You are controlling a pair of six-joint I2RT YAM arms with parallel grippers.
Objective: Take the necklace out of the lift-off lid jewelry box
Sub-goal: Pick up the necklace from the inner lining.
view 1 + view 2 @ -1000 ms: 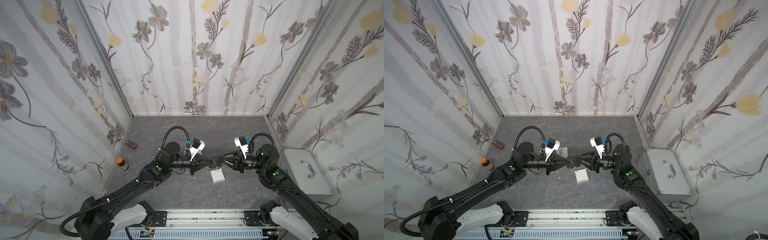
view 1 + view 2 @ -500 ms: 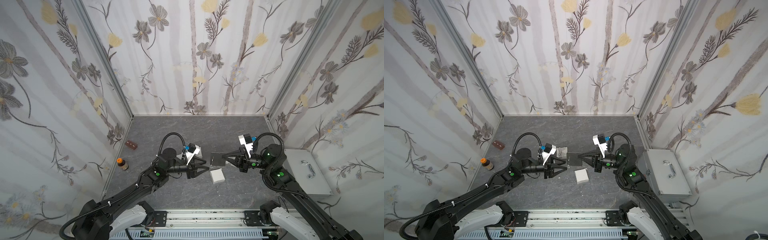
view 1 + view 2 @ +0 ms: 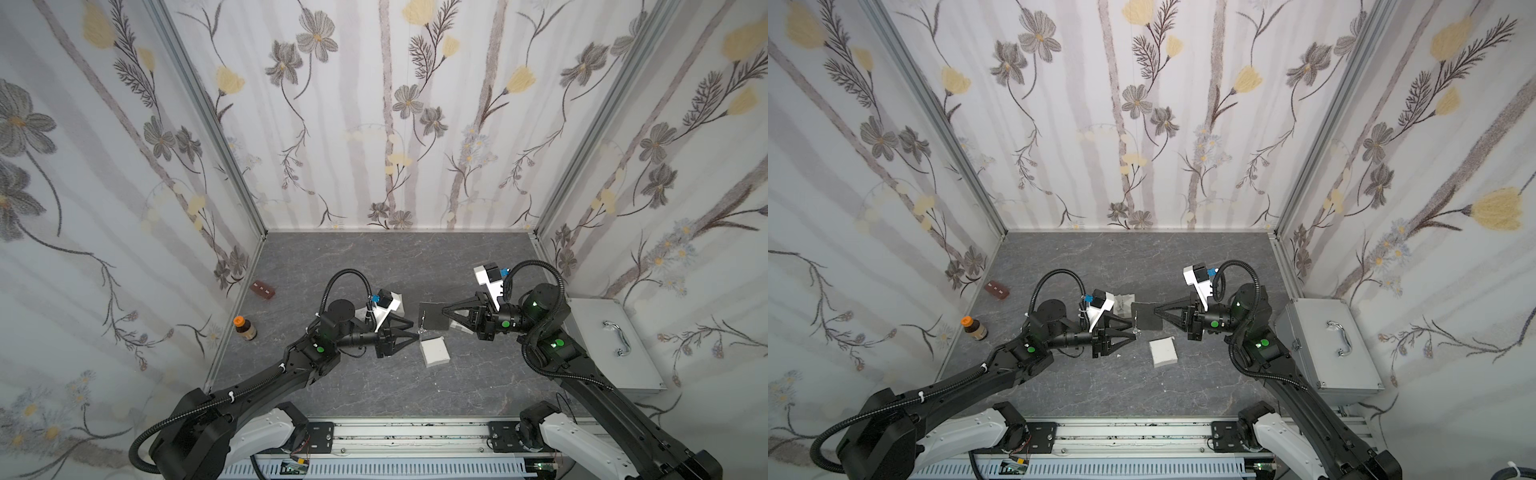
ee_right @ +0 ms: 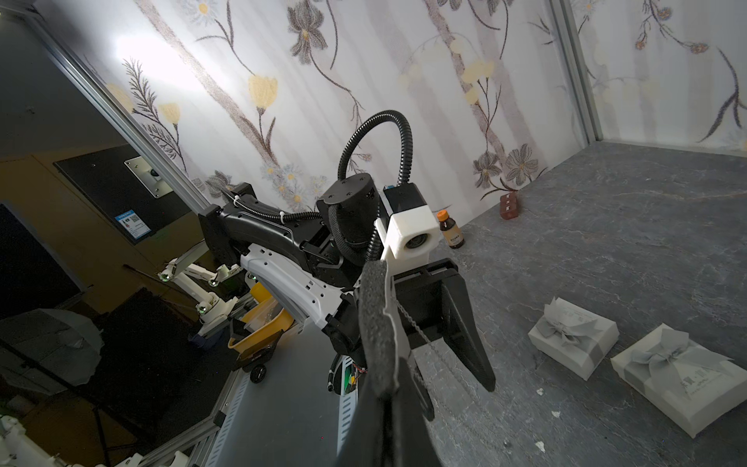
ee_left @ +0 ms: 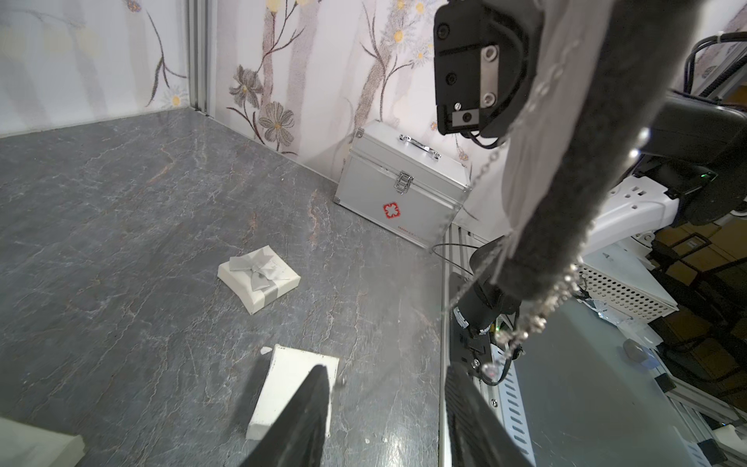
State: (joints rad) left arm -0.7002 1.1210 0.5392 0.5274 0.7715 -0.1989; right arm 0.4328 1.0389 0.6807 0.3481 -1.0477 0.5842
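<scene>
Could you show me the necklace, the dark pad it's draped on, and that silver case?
necklace [image 5: 537, 315], left wrist view, on its sparkly pendant end.
dark foam pad [image 5: 602, 129], left wrist view, on its fuzzy dark face.
silver case [image 5: 372, 194], left wrist view, on its front face.

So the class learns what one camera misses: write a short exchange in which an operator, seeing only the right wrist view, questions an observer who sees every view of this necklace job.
Operator: The pad hides the end of the necklace. Where is the pendant?
Observer: The pendant hangs off the pad's edge, right by the open left end effector.
Operator: What stands on the robot's right side?
Observer: A shut silver case sits there, against the wall.
</scene>
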